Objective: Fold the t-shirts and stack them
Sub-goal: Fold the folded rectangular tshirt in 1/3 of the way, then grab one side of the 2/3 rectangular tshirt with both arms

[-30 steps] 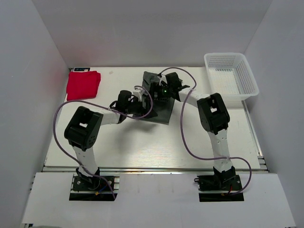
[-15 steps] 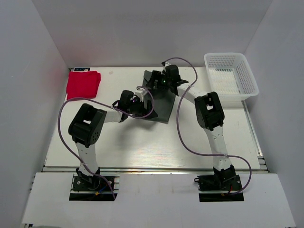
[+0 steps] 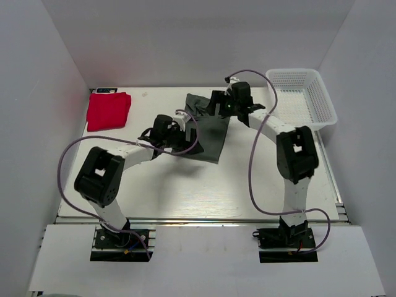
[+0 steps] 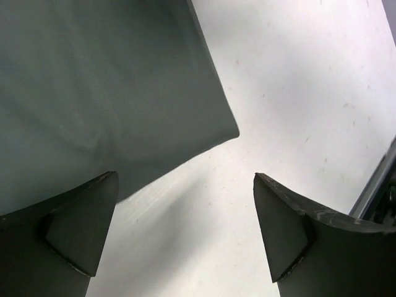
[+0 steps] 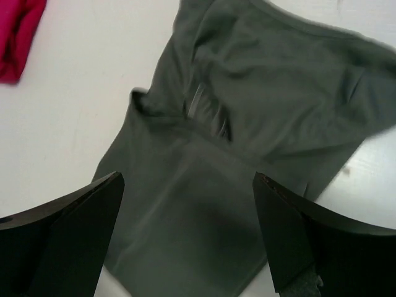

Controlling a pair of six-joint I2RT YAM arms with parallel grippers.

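Note:
The dark grey-green t-shirt (image 3: 210, 139) lies partly folded on the table's middle back. The red t-shirt (image 3: 108, 110) lies folded at the back left corner. My left gripper (image 3: 184, 136) is open and empty at the dark shirt's left edge. In the left wrist view the gripper (image 4: 185, 229) is low over bare table, and a corner of the shirt (image 4: 93, 74) lies just ahead of it. My right gripper (image 3: 216, 106) is open and empty above the shirt's far end. In the right wrist view the gripper (image 5: 185, 235) hovers over the rumpled shirt (image 5: 260, 105), and the red shirt (image 5: 18, 37) shows at the top left.
A white mesh basket (image 3: 301, 99) stands at the back right corner. White walls close in the table (image 3: 185, 185) on three sides. The arms' purple cables loop over the near half of the table.
My right arm has swung right and its gripper has moved back and right, still above the shirt. My left elbow has shifted left. The dark shirt now lies flatter.

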